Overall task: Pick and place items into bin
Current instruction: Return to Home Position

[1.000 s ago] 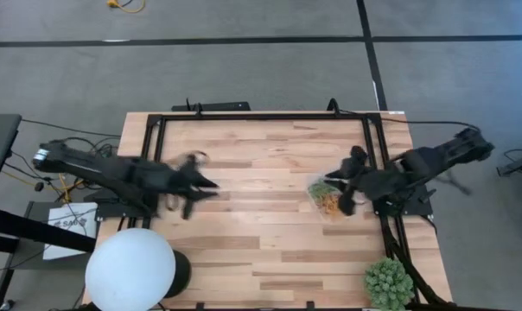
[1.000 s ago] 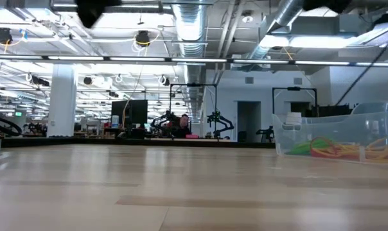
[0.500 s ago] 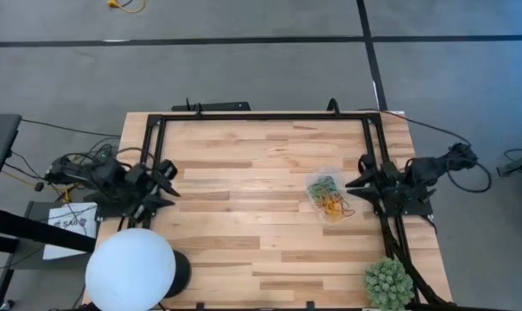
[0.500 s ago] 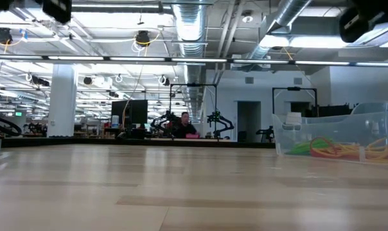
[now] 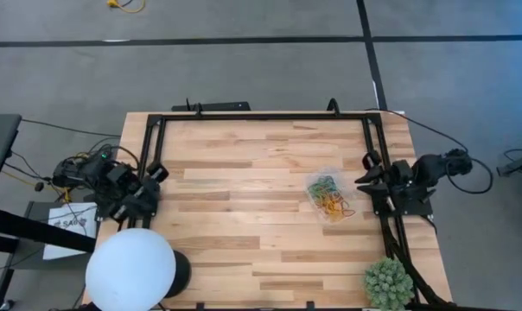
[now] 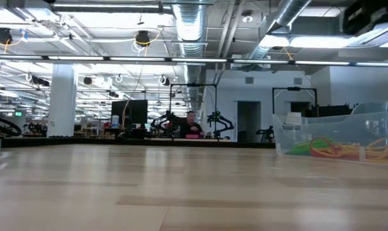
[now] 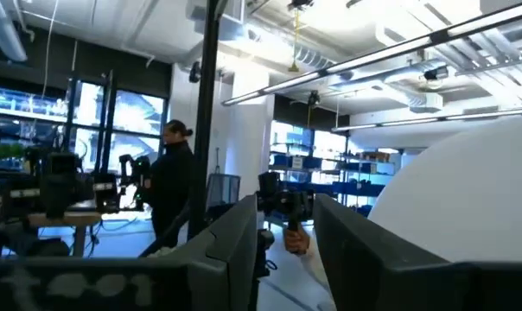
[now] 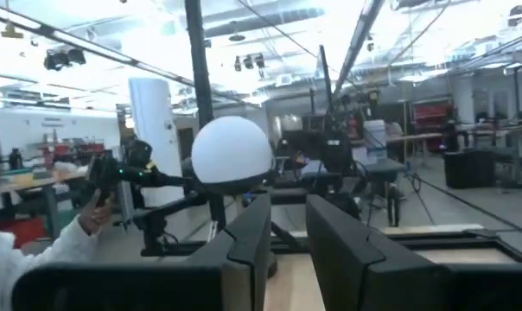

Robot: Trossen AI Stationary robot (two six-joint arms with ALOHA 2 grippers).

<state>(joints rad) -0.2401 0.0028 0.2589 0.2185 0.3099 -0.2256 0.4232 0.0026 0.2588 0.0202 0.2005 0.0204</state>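
Bands [image 5: 331, 201] lie heaped in the bin [image 6: 374, 125], red, green and yellow-orange tangled together. The bin rests on the table [image 5: 244, 216] right of centre, close to the right arm's base. The low view shows the same heap against the bin's clear wall at the right. No band that I can make out lies loose on the wood.

The step in hand looks like the return to rest. Both arms are folded at the table's edges, clear of the bin. The left gripper [image 5: 155, 176] sits at the left edge and the right gripper [image 5: 365, 171] at the right edge. Judging from this, picking is over or paused. The next move calls only for settling the arms into their parked pose, with no reach toward the bin unless a stray band turns up.

Left fingers [image 7: 231, 250] stand a narrow gap apart with only the room showing between them, and they hold and touch nothing. Right fingers [image 8: 244, 250] are likewise parted by a slim gap and empty, pointing across the table toward the globe [image 8: 232, 155].
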